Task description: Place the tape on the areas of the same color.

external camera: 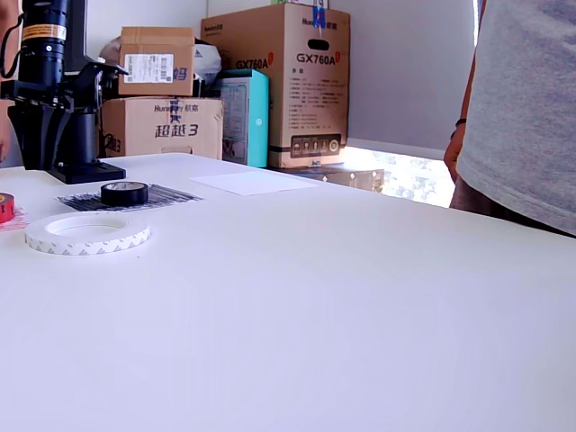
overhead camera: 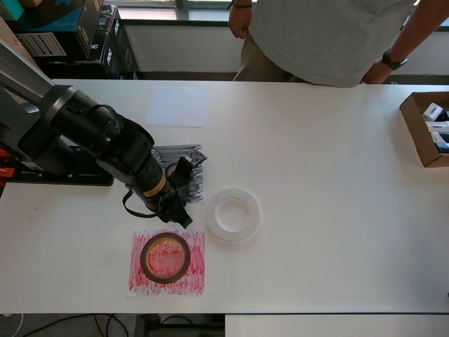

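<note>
The small black tape roll (overhead camera: 170, 168) (external camera: 124, 192) lies on the black scribbled patch (overhead camera: 195, 175) (external camera: 166, 195), partly hidden by my arm in the overhead view. The dark-red roll (overhead camera: 165, 258) lies on the red scribbled patch (overhead camera: 195, 274); only its edge (external camera: 4, 207) shows in the exterior view. The translucent white roll (overhead camera: 233, 214) (external camera: 87, 234) lies on bare table to the right of the patches in the overhead view. The plain white sheet (overhead camera: 177, 107) (external camera: 252, 183) is bare. My gripper (overhead camera: 184, 193) (external camera: 52, 160) is open and empty, fingers down, beside the black roll.
A person (overhead camera: 330, 35) stands at the table's far edge. An open cardboard box (overhead camera: 423, 130) with small items sits at the overhead view's right edge. The arm's base (overhead camera: 59, 172) is at the left. Cardboard boxes (external camera: 279, 81) stand behind the table.
</note>
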`<state>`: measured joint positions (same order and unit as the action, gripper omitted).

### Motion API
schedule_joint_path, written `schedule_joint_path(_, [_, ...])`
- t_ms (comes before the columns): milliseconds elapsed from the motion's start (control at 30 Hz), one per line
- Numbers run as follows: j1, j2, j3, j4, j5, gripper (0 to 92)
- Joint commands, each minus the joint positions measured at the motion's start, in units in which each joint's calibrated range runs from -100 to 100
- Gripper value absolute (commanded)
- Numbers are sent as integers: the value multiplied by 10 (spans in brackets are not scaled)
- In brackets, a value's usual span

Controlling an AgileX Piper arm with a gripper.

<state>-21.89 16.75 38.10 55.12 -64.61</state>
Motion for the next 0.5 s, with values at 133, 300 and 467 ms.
schedule_joint_path(133, [24,69,-64,-6,104,321])
schedule_joint_path(300, [23,123,-135,2,112,321])
schedule_joint_path(467, [22,148,-160,2,112,321])
